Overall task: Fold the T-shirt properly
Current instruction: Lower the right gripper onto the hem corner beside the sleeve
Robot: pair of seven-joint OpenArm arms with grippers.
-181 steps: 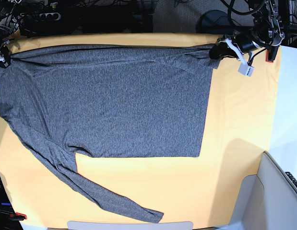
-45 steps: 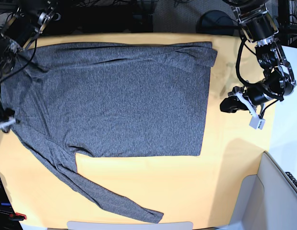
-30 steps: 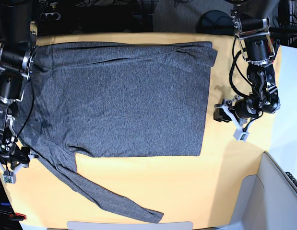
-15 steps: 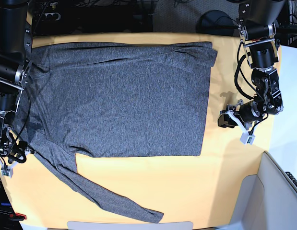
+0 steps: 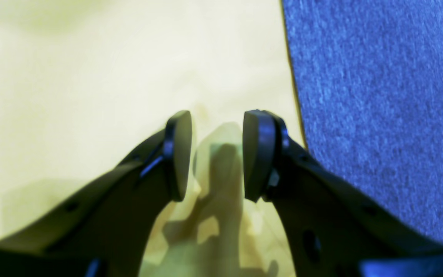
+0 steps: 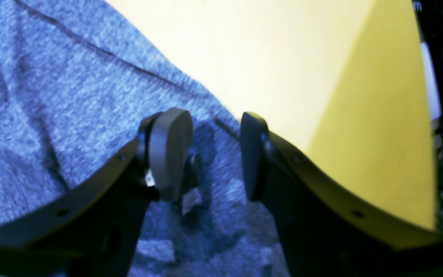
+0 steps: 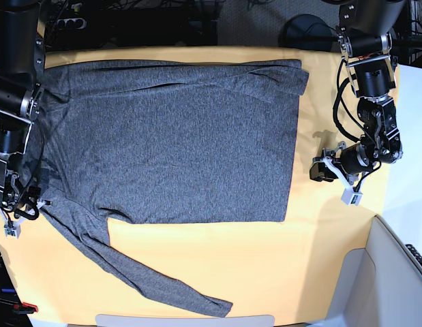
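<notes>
The T-shirt [image 7: 170, 136] lies flat on the yellow tablecloth [image 7: 333, 259] covering the table, its body spread across the far half. One sleeve [image 7: 129, 269] trails diagonally toward the near edge; the other sleeve appears folded along the far edge.

The right gripper [image 6: 214, 154] hovers over the shirt at the table's left edge, near where the loose sleeve joins the body. Its fingers [image 6: 167, 154] stand apart with only fabric beneath them; nothing is clamped. The left gripper [image 5: 215, 154] hovers over bare cloth just beside the shirt's right edge. Its fingers [image 5: 258, 154] also stand apart and hold nothing.

Step in hand, as judged: positioning the right gripper for a grasp before the next fold while the left waits. The next move calls for lowering the right gripper onto a shirt edge and pinching the thin knit without catching the tablecloth. The left gripper would have to shift sideways onto the fabric to grasp it.
</notes>
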